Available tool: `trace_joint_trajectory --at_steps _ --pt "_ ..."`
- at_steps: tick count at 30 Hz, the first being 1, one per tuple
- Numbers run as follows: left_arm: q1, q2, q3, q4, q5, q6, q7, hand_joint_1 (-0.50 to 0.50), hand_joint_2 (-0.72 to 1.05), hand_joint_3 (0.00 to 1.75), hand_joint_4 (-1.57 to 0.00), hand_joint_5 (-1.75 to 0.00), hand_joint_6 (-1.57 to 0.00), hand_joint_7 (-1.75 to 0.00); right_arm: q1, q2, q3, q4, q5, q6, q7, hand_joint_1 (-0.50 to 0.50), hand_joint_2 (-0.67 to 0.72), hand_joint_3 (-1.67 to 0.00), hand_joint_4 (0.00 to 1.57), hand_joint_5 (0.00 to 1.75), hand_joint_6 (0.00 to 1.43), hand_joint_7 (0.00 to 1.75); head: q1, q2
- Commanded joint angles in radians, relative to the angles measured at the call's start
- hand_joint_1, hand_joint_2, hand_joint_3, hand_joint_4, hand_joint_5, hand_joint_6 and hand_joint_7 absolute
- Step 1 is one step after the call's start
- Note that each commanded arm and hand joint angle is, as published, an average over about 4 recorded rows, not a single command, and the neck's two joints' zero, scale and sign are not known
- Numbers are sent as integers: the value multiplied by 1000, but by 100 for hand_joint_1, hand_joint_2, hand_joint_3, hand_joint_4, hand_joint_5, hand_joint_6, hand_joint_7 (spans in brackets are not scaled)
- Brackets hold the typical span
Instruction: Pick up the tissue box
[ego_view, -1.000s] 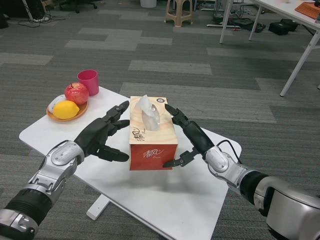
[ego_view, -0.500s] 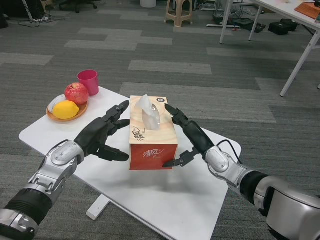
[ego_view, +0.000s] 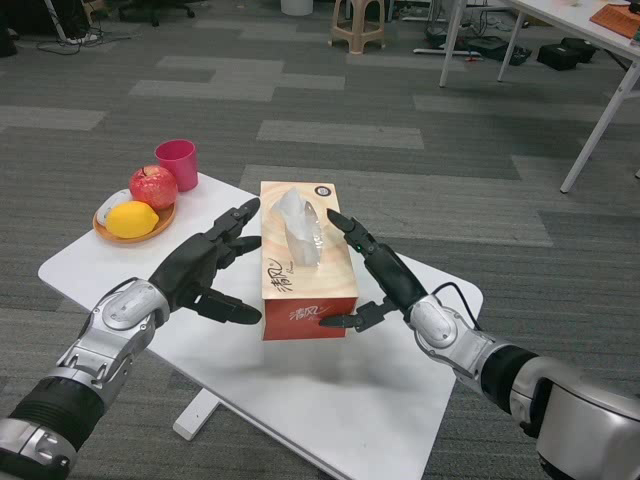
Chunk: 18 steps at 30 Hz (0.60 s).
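The tissue box (ego_view: 308, 262) looks like it is already up off the white table (ego_view: 90, 270), because there is a soft shadow on the table under it and its bottom edge does not seem to sit on the top. So the picking up looks mostly done, and what is left is to lift it a bit higher and keep it steady (I am only guessing that from how things look). The box hangs over the middle of the table, nearer the far edge than the near one, with a white tissue (ego_view: 297, 225) sticking up out of the top. It sits between the two black hands. The left hand (ego_view: 200, 272) is on the box's left side, with its fingers (ego_view: 237, 222) spread and pointing at the box, and the tips seem to touch the side, though I cannot tell how hard they push. The right hand (ego_view: 378, 280) is on the box's right side, fingers also spread, the long ones lying along the top right edge and the lower one pressing at the bottom right corner. Near the far left corner of the table are a plate of fruit (ego_view: 135, 222) and a pink cup (ego_view: 177, 163), well apart from the box.
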Motion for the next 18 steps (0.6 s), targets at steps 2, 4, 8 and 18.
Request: trace_joint_trajectory --at_steps 2,4,8,18 --pt "7 -26 -6 -34 10 -32 -13 50 60 0 0 -67 0 0 -4 26 -4 -60 -34 -30 15 -29 -54 -63 11 58 0 14 3 0" --pt "10 -26 -4 -38 12 -37 -12 50 60 0 0 -72 0 0 -2 25 -9 -66 -41 -31 15 -29 -54 -63 11 58 0 14 3 0" --pt "16 -26 -2 -45 13 -40 -12 50 60 0 0 -69 0 0 3 23 -16 -82 -51 -31 14 -26 -54 -63 11 58 0 14 5 1" --pt "18 -26 3 -51 15 -40 -12 50 60 0 0 -72 0 0 12 19 -18 -107 -51 -31 13 -28 -54 -63 9 58 0 14 4 0"
